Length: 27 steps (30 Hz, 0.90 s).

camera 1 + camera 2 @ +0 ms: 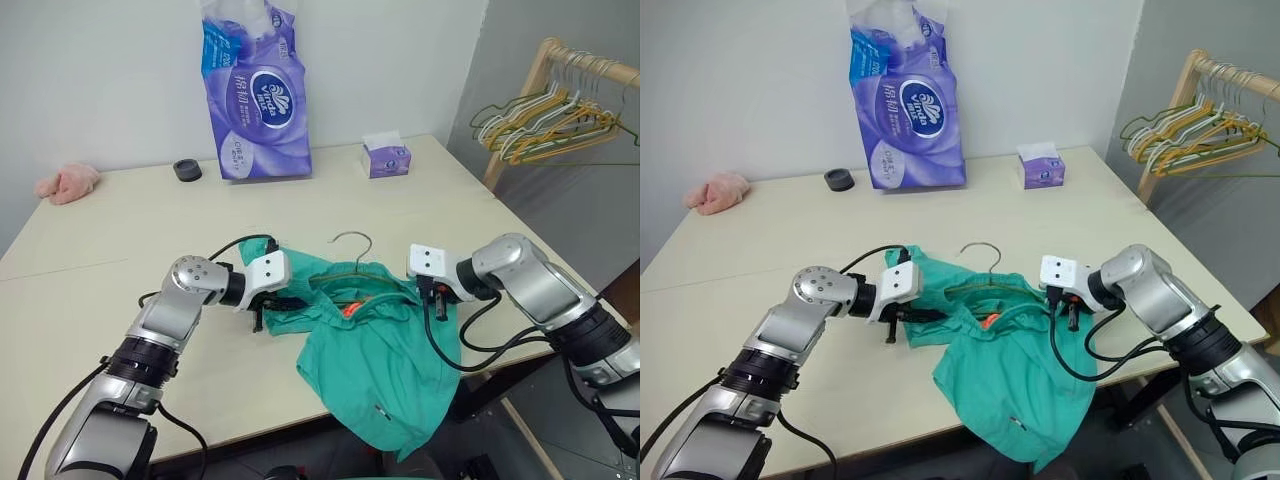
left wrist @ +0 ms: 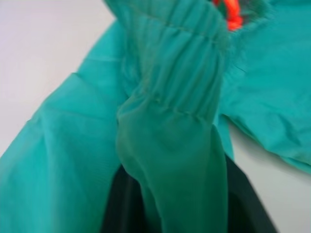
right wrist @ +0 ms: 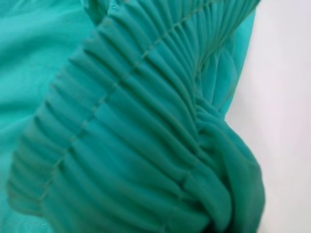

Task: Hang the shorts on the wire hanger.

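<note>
1. The left gripper (image 1: 272, 306) sits at the left end of the shorts' (image 1: 380, 370) waistband. In its wrist view the band drapes over the dark fingers (image 2: 121, 208), and I cannot tell whether its jaws are closed on the cloth or standing apart. If they are slack, that end may slip off when the band is pulled.
2. The shorts lie near the front edge of the counter (image 1: 150, 215), one leg hanging over it. The hanger (image 1: 352, 250) sits inside the waistband, only its hook and a bit of wire showing. Some of the cloth's weight is past the edge, so a loose hold could let the lot slide to the floor, hanger with it.
3. The right gripper (image 1: 436, 296) has its jaws closed on the right end of the waistband. Pulling with only one end held could drag the wire out of the band.
4. Surface: a pale, smooth counter against a white wall, offering little friction. On it, left to right, are a pink cloth (image 1: 67, 183), a black ring (image 1: 187, 170), a purple pack (image 1: 253, 95) and a tissue box (image 1: 385, 156).
5. To the right stands a wooden rack (image 1: 560, 80) holding spare hangers (image 1: 545, 125).
</note>
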Motion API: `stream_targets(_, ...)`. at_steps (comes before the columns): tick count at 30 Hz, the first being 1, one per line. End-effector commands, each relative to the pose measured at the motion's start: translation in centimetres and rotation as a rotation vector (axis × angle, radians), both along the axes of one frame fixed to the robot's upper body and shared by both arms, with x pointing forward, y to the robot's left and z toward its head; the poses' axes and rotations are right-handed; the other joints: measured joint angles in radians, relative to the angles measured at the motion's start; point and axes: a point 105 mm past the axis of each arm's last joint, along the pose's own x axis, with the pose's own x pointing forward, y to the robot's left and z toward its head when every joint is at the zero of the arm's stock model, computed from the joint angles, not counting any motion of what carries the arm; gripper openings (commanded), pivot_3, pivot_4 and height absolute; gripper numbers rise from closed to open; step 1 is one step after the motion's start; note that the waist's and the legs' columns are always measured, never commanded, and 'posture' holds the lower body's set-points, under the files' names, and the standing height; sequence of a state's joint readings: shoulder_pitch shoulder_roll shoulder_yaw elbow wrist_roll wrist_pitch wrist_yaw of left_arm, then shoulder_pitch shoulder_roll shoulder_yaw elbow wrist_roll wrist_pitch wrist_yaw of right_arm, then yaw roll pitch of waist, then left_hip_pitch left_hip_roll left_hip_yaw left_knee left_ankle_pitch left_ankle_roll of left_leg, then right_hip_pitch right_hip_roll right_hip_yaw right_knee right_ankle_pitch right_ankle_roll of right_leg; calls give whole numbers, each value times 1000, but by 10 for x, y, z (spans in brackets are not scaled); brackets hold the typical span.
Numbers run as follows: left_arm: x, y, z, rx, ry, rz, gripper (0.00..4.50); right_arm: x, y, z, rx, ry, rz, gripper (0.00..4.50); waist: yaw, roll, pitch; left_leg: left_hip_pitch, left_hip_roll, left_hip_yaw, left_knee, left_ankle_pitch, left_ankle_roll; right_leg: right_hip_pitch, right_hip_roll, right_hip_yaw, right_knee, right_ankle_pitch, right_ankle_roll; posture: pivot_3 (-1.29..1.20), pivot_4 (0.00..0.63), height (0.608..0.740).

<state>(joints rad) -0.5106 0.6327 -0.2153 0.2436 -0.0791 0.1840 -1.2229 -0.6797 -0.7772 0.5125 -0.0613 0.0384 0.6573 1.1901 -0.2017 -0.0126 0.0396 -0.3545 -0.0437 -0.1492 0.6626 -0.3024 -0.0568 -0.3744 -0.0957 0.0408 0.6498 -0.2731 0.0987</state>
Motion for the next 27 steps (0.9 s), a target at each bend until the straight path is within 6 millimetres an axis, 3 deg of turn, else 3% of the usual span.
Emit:
stream_targets(1,11,8,20,-79,-21,62,2249,-2,1,20,42,-46,15,0,-1,0,0,0,0,0,0,0,0,0,0,0,0,0,0,-229,0,740)
stream_targets(5,13,26,27,-172,72,125,3420,-4,-4,23,53,-42,-9,0,-5,0,0,0,0,0,0,0,0,0,0,0,0,0,0,-233,0,740)
stream_targets(8,9,35,30,-225,156,142,3420,-6,-6,25,61,-41,-21,0,-7,0,0,0,0,0,0,0,1,0,0,0,0,0,0,-233,0,740)
stream_targets(12,13,43,25,-179,136,160,3420,-9,-7,27,68,-35,-29,0,-9,0,0,0,0,-1,0,0,0,0,0,-1,0,0,0,-239,0,740)
stream_targets(19,17,40,15,-119,69,121,3420,-12,-7,27,75,-29,-37,0,-11,0,0,0,0,-1,0,0,-1,0,0,0,0,0,0,-243,0,740)
stream_targets(22,17,34,10,-105,41,97,2826,-14,-6,27,79,-24,-35,0,-11,0,0,0,0,-1,0,0,-1,-1,0,0,0,0,0,-245,0,740)
stream_targets(27,26,28,13,-111,-31,97,1340,-16,-6,27,80,-18,-37,0,-13,0,0,-1,0,-1,0,0,-1,-1,0,-1,0,0,0,-245,0,740)
